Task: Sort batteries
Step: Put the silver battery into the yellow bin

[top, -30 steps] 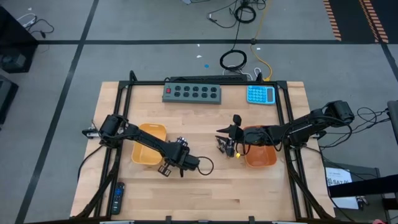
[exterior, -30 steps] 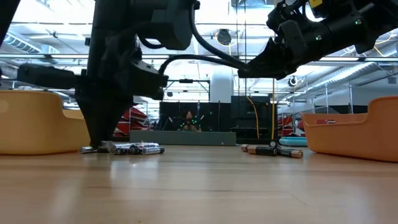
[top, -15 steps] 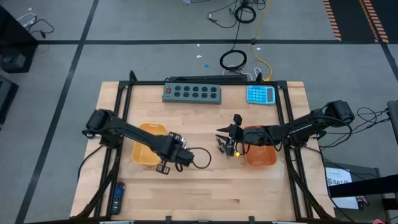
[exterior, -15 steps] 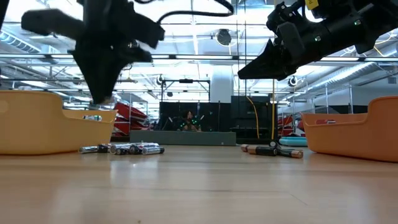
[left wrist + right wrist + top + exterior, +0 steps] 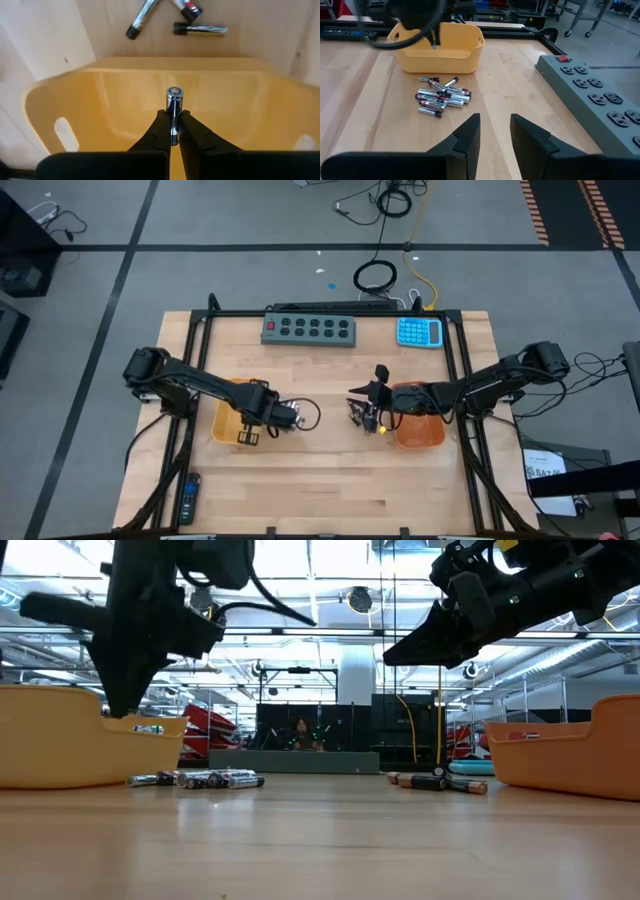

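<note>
bare wood between 2 trays (image 5: 228, 425) (image 5: 420, 430), battery piles (image 5: 441, 96) (image 5: 436, 781) probably blocking each tray's inner side

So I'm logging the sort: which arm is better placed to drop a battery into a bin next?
Left. The left gripper is shut on a battery right above the yellow bin. The right gripper hangs open and empty by the other bin.

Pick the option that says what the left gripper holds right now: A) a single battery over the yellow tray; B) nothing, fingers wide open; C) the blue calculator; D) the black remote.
A: the left gripper is shut on a silvery battery, poised above the yellow tray.
</note>
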You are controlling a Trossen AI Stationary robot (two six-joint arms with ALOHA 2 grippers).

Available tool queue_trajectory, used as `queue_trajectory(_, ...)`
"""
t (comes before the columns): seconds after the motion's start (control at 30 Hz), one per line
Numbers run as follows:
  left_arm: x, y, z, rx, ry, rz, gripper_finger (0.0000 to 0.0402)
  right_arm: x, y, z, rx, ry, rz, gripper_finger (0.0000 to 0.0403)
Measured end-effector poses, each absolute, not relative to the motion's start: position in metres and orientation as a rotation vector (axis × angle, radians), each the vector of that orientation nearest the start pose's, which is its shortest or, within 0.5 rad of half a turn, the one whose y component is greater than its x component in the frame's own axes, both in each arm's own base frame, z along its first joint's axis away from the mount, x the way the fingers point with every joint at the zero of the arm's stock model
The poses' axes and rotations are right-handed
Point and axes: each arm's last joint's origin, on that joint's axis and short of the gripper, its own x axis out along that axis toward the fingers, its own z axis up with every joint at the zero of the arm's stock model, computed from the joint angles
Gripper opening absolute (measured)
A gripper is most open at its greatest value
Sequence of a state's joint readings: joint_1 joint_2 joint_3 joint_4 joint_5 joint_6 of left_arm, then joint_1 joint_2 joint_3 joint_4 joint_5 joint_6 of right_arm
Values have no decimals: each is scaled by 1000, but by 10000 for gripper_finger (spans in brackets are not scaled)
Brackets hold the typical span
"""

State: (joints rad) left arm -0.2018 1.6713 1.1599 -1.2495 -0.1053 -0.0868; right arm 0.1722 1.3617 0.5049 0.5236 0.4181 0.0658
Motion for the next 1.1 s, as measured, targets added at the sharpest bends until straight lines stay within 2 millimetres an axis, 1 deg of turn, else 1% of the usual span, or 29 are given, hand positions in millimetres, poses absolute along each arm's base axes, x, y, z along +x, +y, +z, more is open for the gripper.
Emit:
queue_trajectory(0.1,257,-41,197,147,1727,-11,20,258,33,185,-32,311,-253,98)
queue_trajectory(0.23,244,-32,180,67,1738,-22,20,258,33,185,-33,311,-254,98)
queue_trajectory(0.33,236,-27,166,29,1762,6,23,258,33,185,-33,311,-254,98)
queue_trajectory(0.43,232,-24,159,22,1772,42,64,258,33,185,-32,311,-254,98)
queue_trajectory(0.57,234,-23,160,45,1756,81,129,258,33,185,-32,311,-254,98)
queue_trajectory(0.67,237,-23,165,60,1739,89,156,258,33,185,-32,311,-254,98)
queue_trajectory(0.77,241,-23,175,94,1717,107,163,258,33,185,-32,311,-254,98)
queue_trajectory(0.9,243,-21,201,142,1653,145,165,258,33,185,-32,313,-254,98)
queue_trajectory(1.0,248,-21,222,144,1545,172,165,258,33,185,-31,311,-254,98)
queue_trajectory(1.1,256,-23,230,145,1494,172,166,258,33,185,-30,308,-254,98)
